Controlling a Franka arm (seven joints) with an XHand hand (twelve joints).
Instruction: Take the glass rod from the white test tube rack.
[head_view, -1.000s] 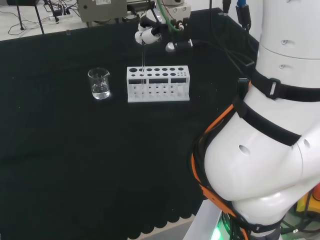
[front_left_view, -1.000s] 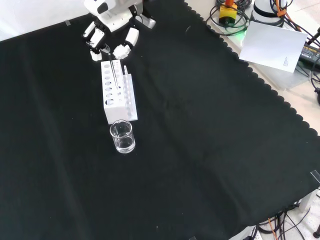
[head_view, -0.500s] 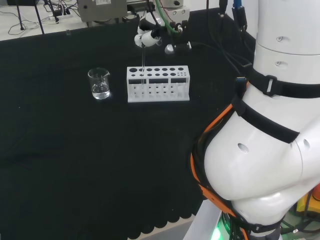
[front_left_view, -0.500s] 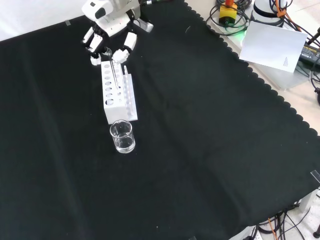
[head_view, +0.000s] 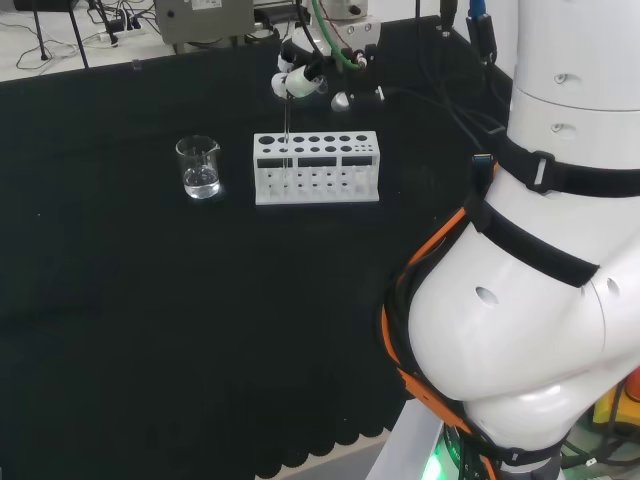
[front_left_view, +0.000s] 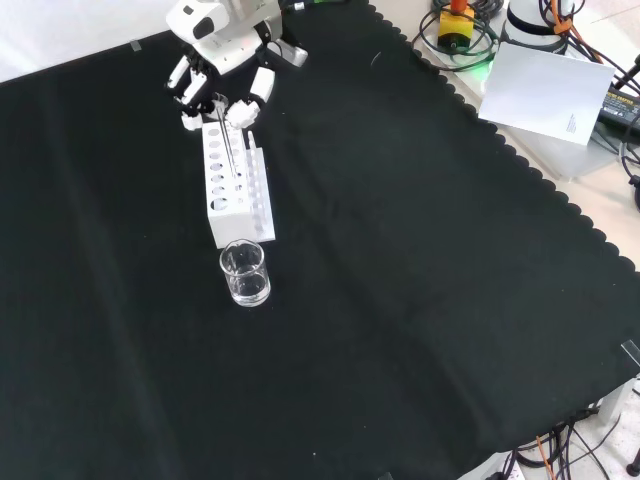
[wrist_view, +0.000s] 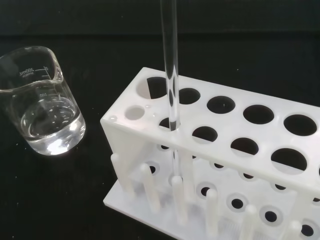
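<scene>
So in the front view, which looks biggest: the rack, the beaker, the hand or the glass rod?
1. Hand, largest, though its upper part is cut off at the picture's top.
2. Rack, a little smaller.
3. Beaker.
4. Glass rod, smallest: a thin line between the hand's open fingers, its lower end inside the rack.

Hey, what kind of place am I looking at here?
Probably a robotics lab set up as a chemistry bench: a white test tube rack holding a glass rod, a glass beaker with some clear liquid, and a robot hand over the black cloth.
</scene>
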